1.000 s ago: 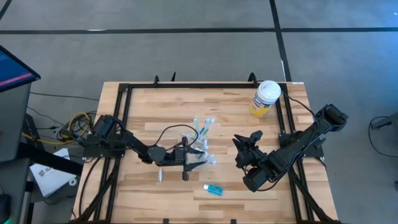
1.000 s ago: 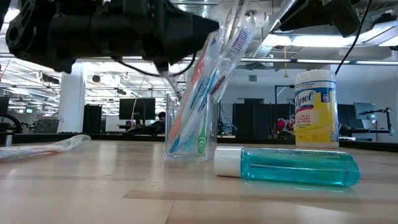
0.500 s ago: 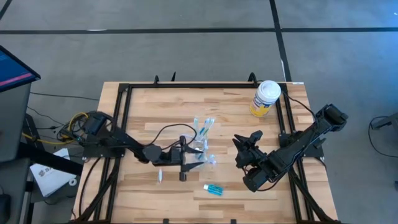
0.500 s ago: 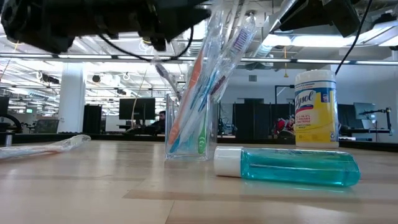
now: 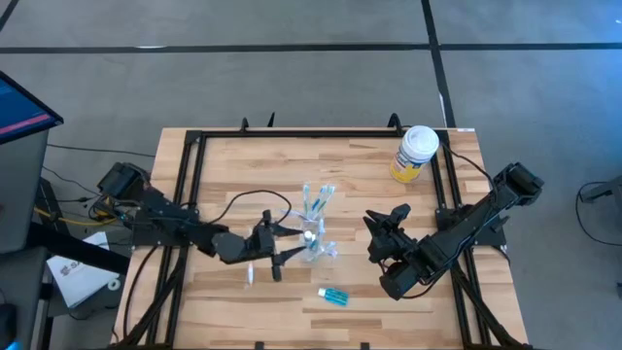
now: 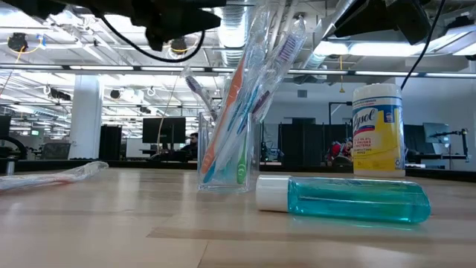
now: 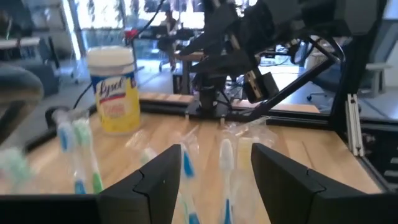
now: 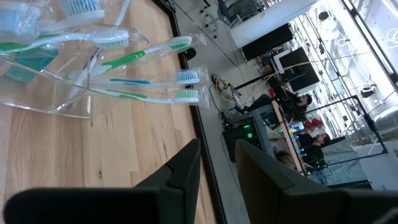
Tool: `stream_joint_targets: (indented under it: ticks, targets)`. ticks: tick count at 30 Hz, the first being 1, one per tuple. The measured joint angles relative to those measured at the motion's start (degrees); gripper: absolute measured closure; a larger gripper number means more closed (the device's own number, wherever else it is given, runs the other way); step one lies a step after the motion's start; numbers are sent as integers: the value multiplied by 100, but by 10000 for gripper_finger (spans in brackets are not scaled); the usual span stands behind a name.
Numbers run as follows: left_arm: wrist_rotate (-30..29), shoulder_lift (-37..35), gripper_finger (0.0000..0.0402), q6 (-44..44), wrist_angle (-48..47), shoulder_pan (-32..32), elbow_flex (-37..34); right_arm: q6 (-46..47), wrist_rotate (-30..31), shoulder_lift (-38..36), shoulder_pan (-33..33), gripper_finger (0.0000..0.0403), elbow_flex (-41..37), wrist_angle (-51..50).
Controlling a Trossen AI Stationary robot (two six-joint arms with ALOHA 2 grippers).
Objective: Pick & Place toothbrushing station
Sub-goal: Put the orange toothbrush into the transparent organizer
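A clear tumbler (image 6: 227, 160) stands on its base mid-table (image 5: 313, 233). Several wrapped toothbrushes (image 6: 253, 82) lean in it, heads up, and show in the right wrist view (image 8: 137, 59). One wrapped brush (image 5: 250, 275) lies flat on the wood. The blue white-capped tube (image 6: 349, 199) lies on its side near the front edge (image 5: 332, 297). My left gripper (image 5: 284, 247) hangs open above the table, just left of the tumbler, with nothing between its fingers (image 7: 214, 168). My right gripper (image 5: 386, 219) waits open and holding nothing, right of the tumbler (image 8: 217, 165).
A yellow wipes container with a white lid (image 5: 416, 154) stands at the far right corner (image 6: 378, 130). A black frame rail (image 5: 194, 185) borders the wooden top. Bare wood lies at the near left and far middle.
My left gripper has risen and drawn back toward the table's left edge, away from the tumbler, and now stands higher above the brush heads. The tumbler, its brushes and the tube have kept their places.
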Motion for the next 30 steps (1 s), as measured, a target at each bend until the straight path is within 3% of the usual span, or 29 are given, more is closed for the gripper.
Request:
stream_joint_targets:
  ticks: [14,22,30]
  targets:
    - [-100,-1120,211,-2758,-2625,-540,-2,0,-13,0,-1,310,0,39]
    - [536,-1359,211,-4395,-3702,-817,-2,0,-13,0,-1,310,0,96]
    - [709,-1356,211,-5526,-4459,-845,-2,0,-15,0,-1,310,0,155]
